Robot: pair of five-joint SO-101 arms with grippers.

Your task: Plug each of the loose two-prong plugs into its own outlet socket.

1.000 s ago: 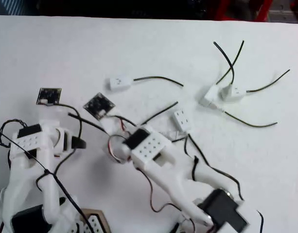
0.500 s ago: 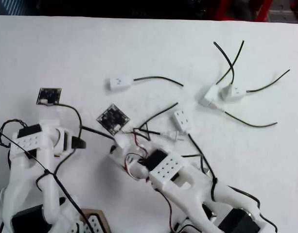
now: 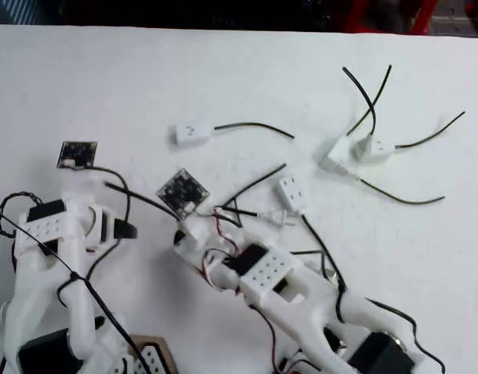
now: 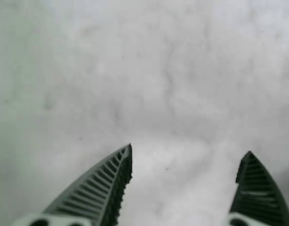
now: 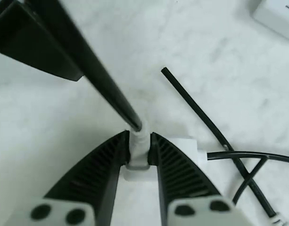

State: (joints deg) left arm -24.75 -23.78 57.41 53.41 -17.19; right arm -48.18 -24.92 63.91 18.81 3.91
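The white two-prong plug (image 5: pixel 138 141) sits between the right claw's (image 5: pixel 139 135) fingers. The claw is pressed together on the plug's narrow neck, where its black cable (image 5: pixel 102 80) leaves the body. The wider white body shows just beside and under the fingertips, resting on the tabletop (image 5: pixel 64 122). A second black wire (image 5: pixel 201 117) runs past close to the plug without touching the claw, and crosses another wire farther along. The corner of a white block (image 5: pixel 276 14) lies well apart from the claw.

In the high view the right arm (image 3: pixel 270 273) reaches in from the near right corner. Its tip and the pinched plug lie a little left of the tabletop's middle, nearer the near edge than the far one. To the right of the tip, a small white plug (image 3: pixel 274 217) on a thin wire lies beside a white outlet block (image 3: pixel 292 192). A white socket (image 3: pixel 193 133) with a black lead lies toward the far edge. A joined white pair (image 3: pixel 355 149) with several black leads sits toward the right edge.

The left claw (image 4: pixel 189 155) is spread wide, with bare tabletop between its ribbed fingers. The left arm (image 3: pixel 51 234) stands at the near left corner, well apart from the plug.
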